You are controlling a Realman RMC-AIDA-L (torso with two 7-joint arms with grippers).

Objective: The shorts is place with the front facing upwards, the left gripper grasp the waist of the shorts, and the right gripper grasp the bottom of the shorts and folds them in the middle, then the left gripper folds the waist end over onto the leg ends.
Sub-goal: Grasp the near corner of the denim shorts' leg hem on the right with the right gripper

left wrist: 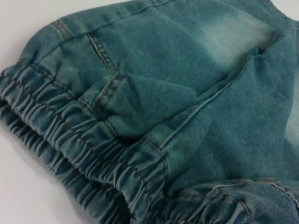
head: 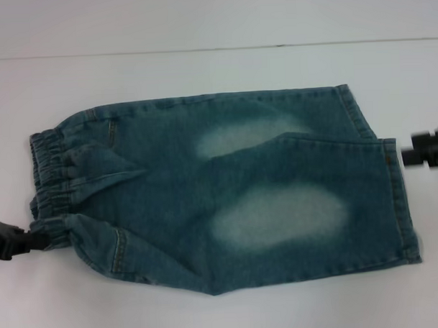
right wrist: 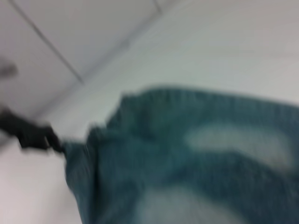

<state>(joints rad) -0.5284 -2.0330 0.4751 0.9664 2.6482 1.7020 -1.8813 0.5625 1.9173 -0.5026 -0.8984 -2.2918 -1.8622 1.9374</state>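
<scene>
While the shorts (head: 227,196) lie spread flat on a white surface (head: 199,21), the waist (head: 51,188) points toward the robot's left and the leg ends (head: 396,197) toward its right. Two pale faded patches show on the denim, and one leg overlaps the other along a diagonal fold near the middle. Bare surface runs on all sides of the cloth, widest on the far side, where a thin seam line crosses it.

At the near corner of the waist, the left gripper (head: 24,239) touches the gathered band; only a black tip enters the head view, cut off by the picture's edge, and its jaws pinch the cloth. The left wrist view shows the puckered elastic and stitched rows close up, but none of that arm's own fingers.

Just beyond the far leg hem, the right gripper (head: 424,151) appears as a blurred black shape, apart from the cloth; the state of its jaws cannot be made out.
</scene>
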